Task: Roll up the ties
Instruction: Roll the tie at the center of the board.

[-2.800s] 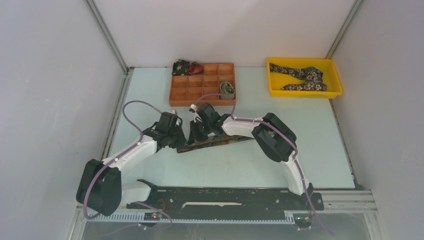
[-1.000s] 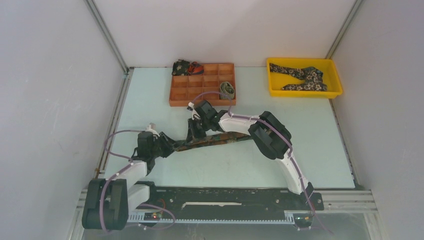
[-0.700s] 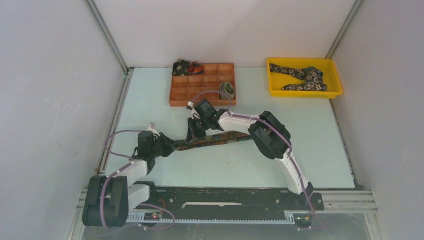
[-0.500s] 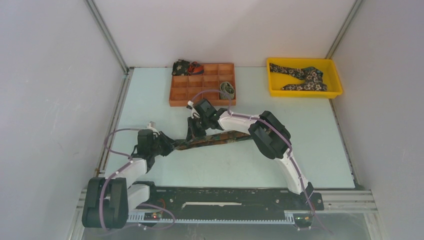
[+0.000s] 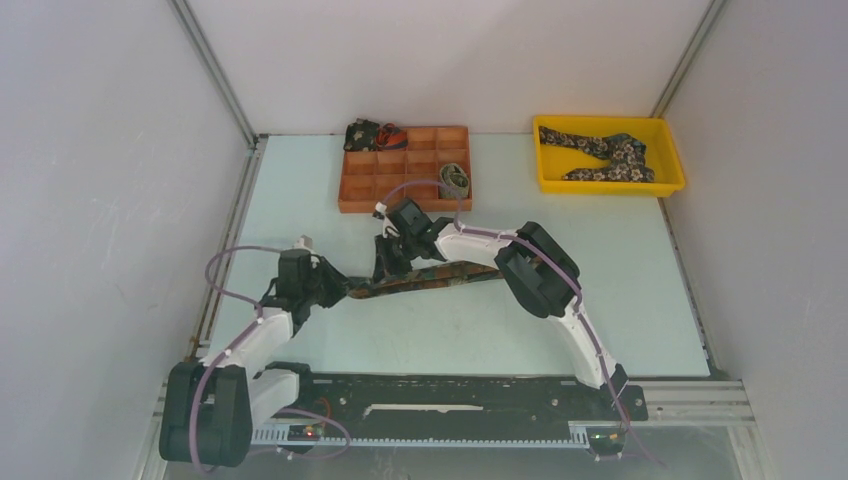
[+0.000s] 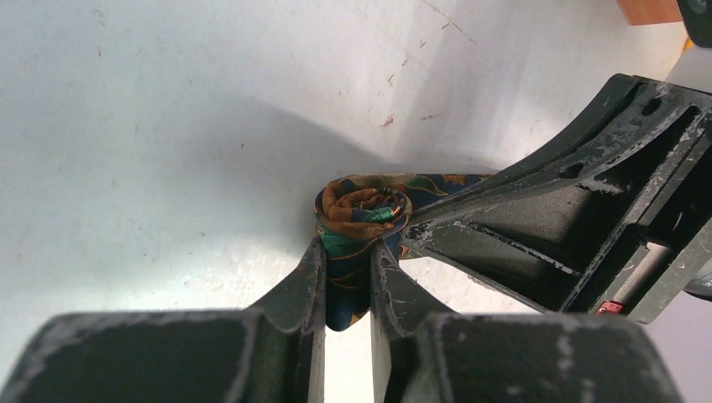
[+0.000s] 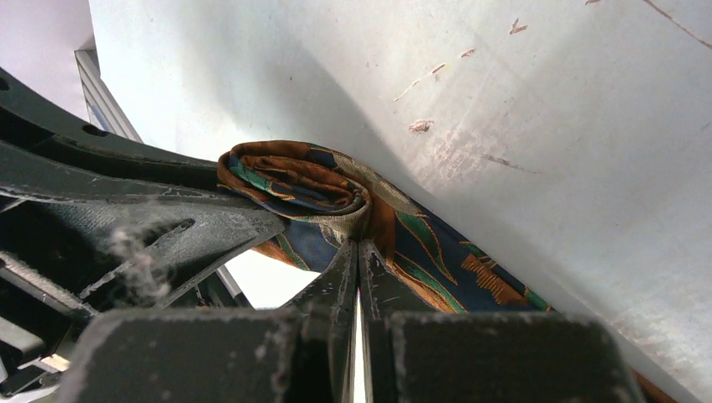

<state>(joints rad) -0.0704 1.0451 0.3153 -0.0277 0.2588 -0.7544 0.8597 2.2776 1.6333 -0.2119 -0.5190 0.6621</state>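
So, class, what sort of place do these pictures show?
Probably a robot lab test cell: white panel walls, a left arm and right arm bolted at the table edge, pinching a necktie, and an orange compartment box.

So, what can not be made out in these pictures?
Top view: the tie has its rolled end hidden by the left jaws, its far end by the right arm.
Top view: bundles in the orange box are too small to name.
Left wrist view: the roll has its lower part hidden between the jaws.
Right wrist view: the bottom edge cuts off the tie.
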